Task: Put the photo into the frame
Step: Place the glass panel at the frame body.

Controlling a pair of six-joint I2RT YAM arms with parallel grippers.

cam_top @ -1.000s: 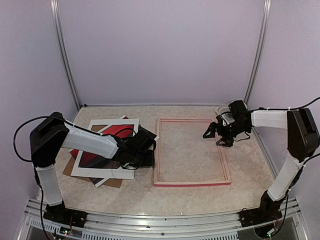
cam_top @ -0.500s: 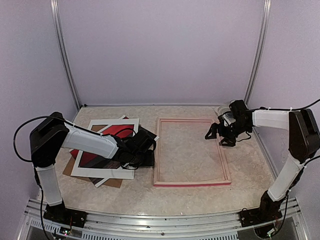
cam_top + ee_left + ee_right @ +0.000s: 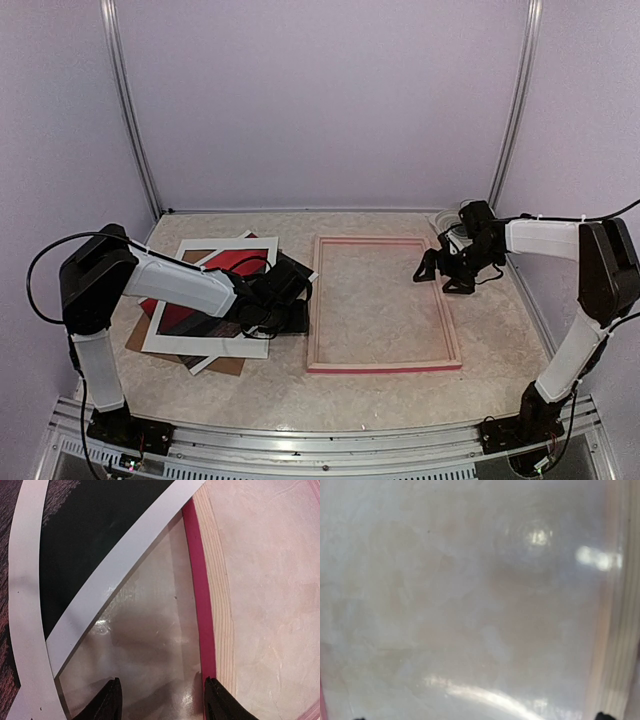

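Note:
The frame [image 3: 383, 362] lies flat mid-table, pale wood back up, pink at its edges. The photo [image 3: 237, 265], red and dark, lies in the pile to its left, under a white mat [image 3: 205, 344]. My left gripper [image 3: 291, 303] sits low between the pile and the frame's left rail. In the left wrist view its jaws [image 3: 162, 702] stand apart over the glossy table top [image 3: 145, 630], and the right fingertip [image 3: 216, 700] is at the frame's pink edge [image 3: 197, 580]. My right gripper [image 3: 444, 272] hangs wide open over the frame's right rail [image 3: 620, 630], holding nothing.
A brown backing board [image 3: 228, 365] sticks out under the pile. The dark part of the photo [image 3: 90, 530] shows through the mat's window [image 3: 117, 562]. The enclosure's walls and corner posts [image 3: 508, 110] stand close behind and beside the table.
My right gripper has drifted slightly right and down over the frame's right rail, still open. The left arm and the pile have not moved.

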